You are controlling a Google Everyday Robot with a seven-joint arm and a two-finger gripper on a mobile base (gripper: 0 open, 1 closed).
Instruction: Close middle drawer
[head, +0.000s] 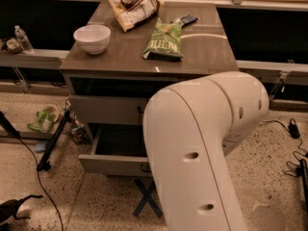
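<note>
Occlusion was the hazard: the bulky white arm [192,148] hid the gripper behind it, its state untellable, so a blind push might skew the open grey-beige middle drawer [110,165].

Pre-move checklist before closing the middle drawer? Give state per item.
1. State of middle drawer: ok, pulled out ahead of the top drawer front, ready to be pushed in.
2. Location of gripper: cannot tell, not in view; the arm's white link fills the foreground.
3. Contact on the drawer's pull: cannot tell, the arm covers the front's centre.
4. Drawer interior free of protruding items: cannot tell, the visible left part is dark, the rest hidden.
5. Countertop load: ok, white bowl and green chip bag lie back from the front edge.
</note>
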